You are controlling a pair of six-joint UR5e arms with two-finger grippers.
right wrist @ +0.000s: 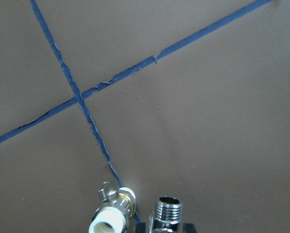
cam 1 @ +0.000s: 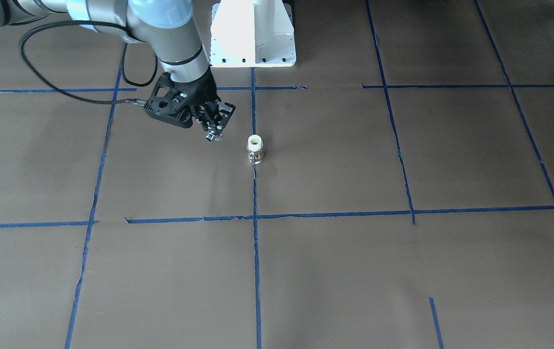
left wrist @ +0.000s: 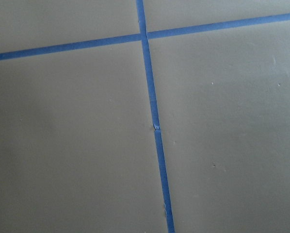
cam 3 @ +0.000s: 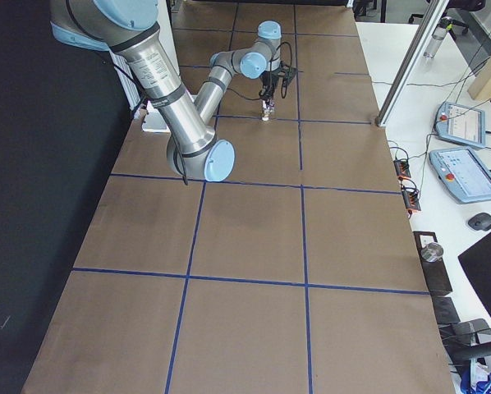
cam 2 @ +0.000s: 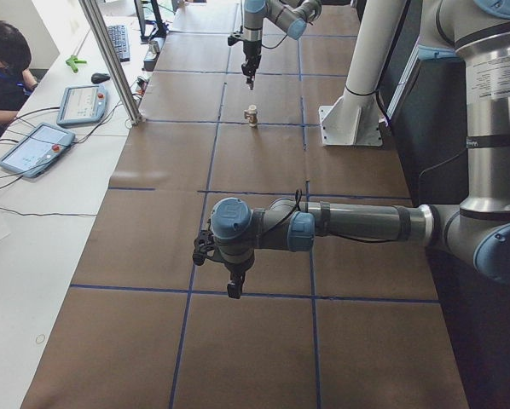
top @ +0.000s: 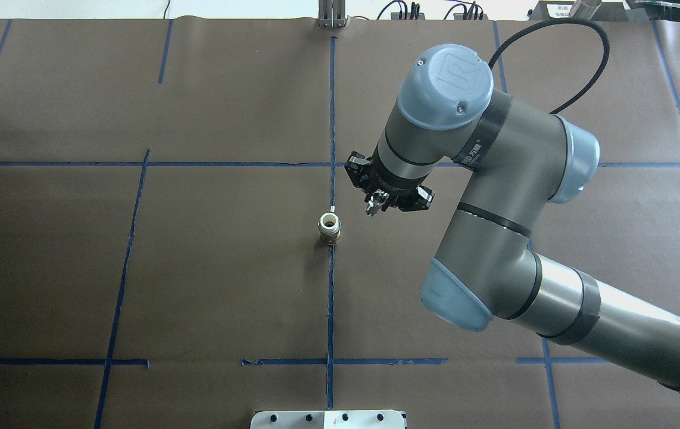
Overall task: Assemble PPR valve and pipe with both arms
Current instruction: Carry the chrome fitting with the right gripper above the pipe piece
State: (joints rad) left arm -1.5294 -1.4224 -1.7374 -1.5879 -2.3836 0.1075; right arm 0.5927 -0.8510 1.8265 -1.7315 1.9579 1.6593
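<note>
The PPR valve (top: 329, 228), white-ended with a metal band, stands upright on the brown table by the central blue tape line. It also shows in the front view (cam 1: 255, 149) and the right wrist view (right wrist: 113, 216). My right gripper (top: 379, 201) hangs above the table just beside the valve, toward my right. It is shut on the pipe (top: 374, 205), a small silver fitting, seen in the front view (cam 1: 213, 137) and with its threaded end in the right wrist view (right wrist: 167, 212). My left gripper (cam 2: 234, 288) hovers far off over bare table; I cannot tell whether it is open.
The white pedestal base (cam 1: 252, 34) stands at the robot's edge of the table. Blue tape lines (top: 331, 119) divide the brown surface into squares. An aluminium post (cam 2: 110, 60) and tablets (cam 2: 35, 149) stand along the operators' side.
</note>
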